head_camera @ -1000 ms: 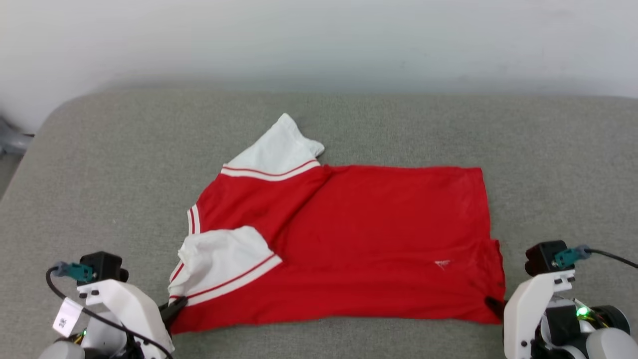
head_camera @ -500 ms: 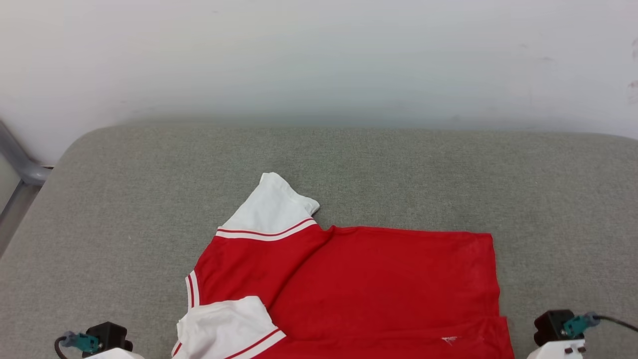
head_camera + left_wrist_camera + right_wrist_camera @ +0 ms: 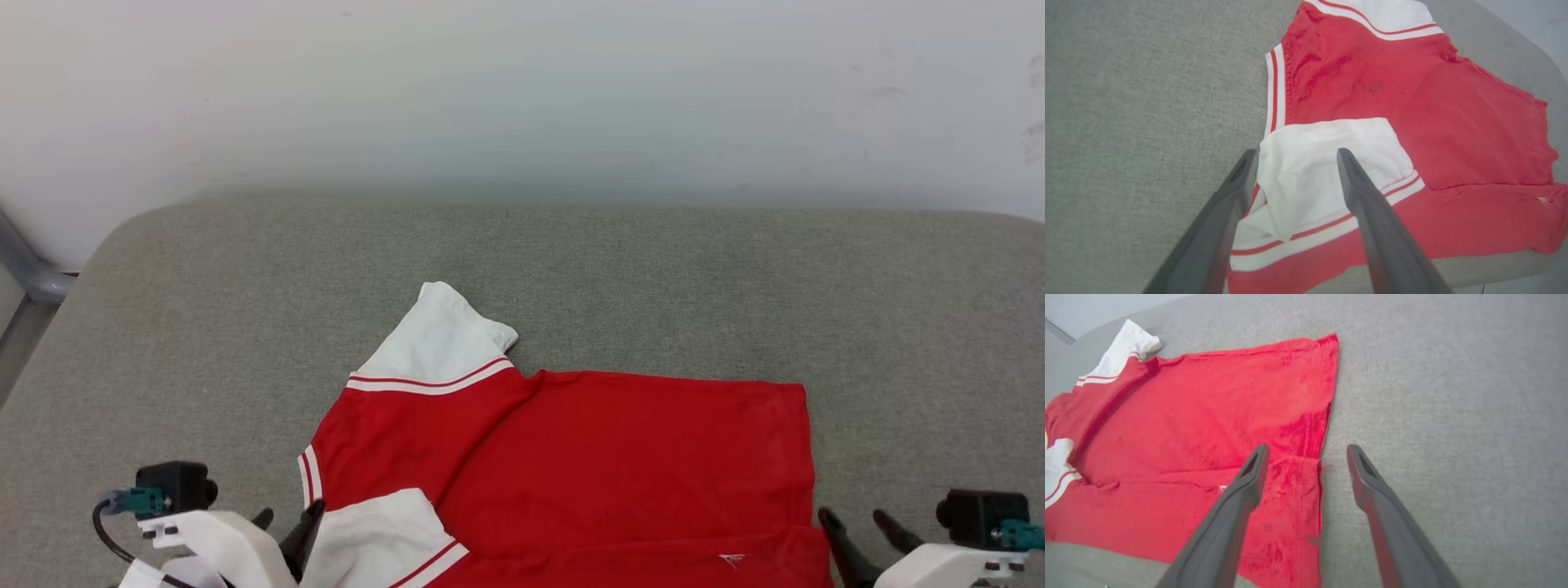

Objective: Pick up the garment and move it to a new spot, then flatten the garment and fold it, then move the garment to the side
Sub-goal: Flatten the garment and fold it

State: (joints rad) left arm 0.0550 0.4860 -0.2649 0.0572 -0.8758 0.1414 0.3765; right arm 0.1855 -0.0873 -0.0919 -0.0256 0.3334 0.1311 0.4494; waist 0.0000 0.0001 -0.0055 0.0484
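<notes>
Garment (image 3: 620,465) flat on cushion (image 3: 245,327); left pincer (image 3: 1297,154) wide over white sleeve (image 3: 1323,171), right pincer (image 3: 1308,449) wide straddling hem edge.

the left claw (image 3: 288,523) had two long dark grey fingers (image 3: 1208,237) tapering to narrow tips. behind it sat a white shell (image 3: 212,539), a black block (image 3: 175,483) with a teal connector (image 3: 145,500), and a looping black cable (image 3: 98,527). the right claw (image 3: 853,523) matched, with a white casing (image 3: 947,565) and a teal plug (image 3: 1020,535).
</notes>
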